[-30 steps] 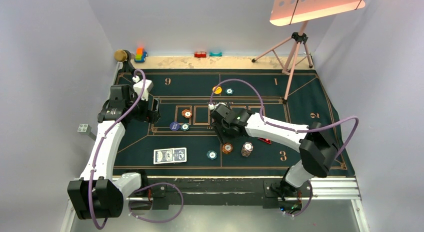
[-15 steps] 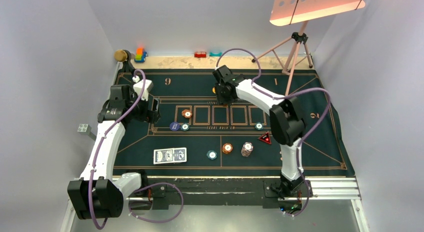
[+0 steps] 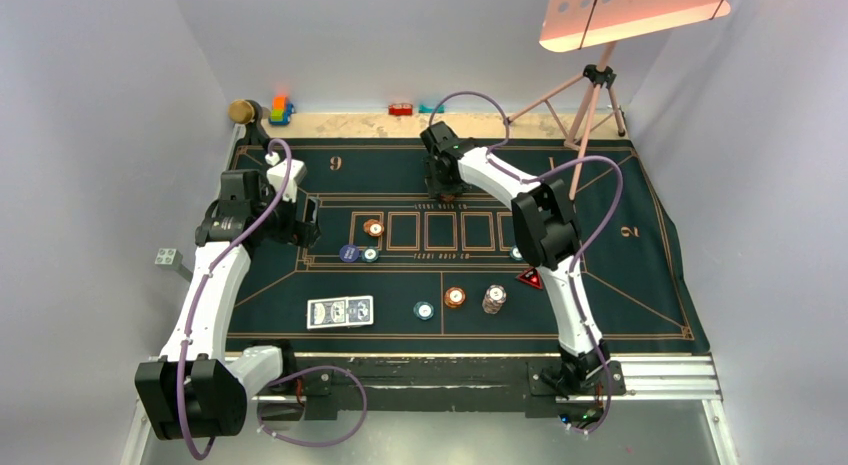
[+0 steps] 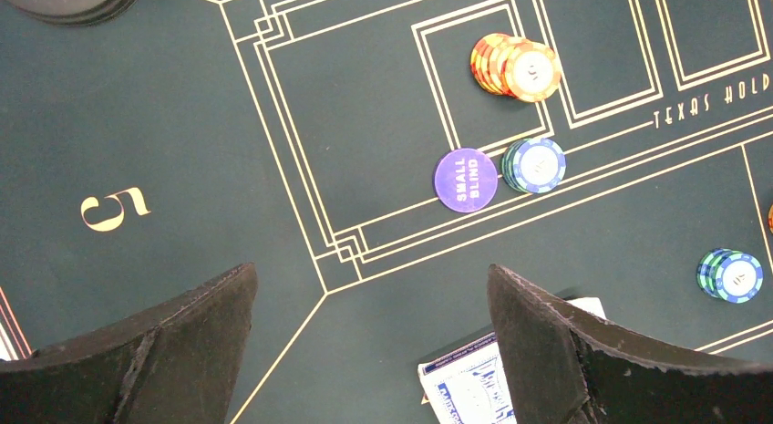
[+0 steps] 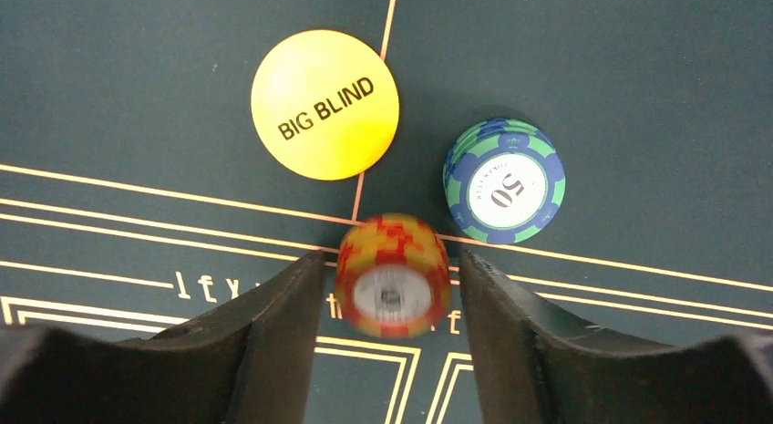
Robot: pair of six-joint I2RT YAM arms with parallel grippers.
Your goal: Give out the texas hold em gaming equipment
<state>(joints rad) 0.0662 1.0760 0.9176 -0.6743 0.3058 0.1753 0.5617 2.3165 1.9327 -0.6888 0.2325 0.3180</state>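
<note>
The orange chip stack (image 5: 392, 292) lies dead centre between the fingers of the right claw (image 5: 392, 258), at the far middle of the felt (image 5: 137, 96), just beside the yellow button (image 5: 324, 105) and the teal stack (image 5: 504, 180). That claw stands about half open. The stack is blurred, with thin slivers of felt either side, so I cannot tell if it is gripped. The left claw (image 4: 369, 278) gapes wide and empty, well apart. From above, the right arm hides the stack

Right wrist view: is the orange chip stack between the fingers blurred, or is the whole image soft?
Right wrist: only the orange chip stack is smeared; the BIG BLIND button and green-blue chips are sharp. Left wrist: crisp, SMALL BLIND button legible.
</note>
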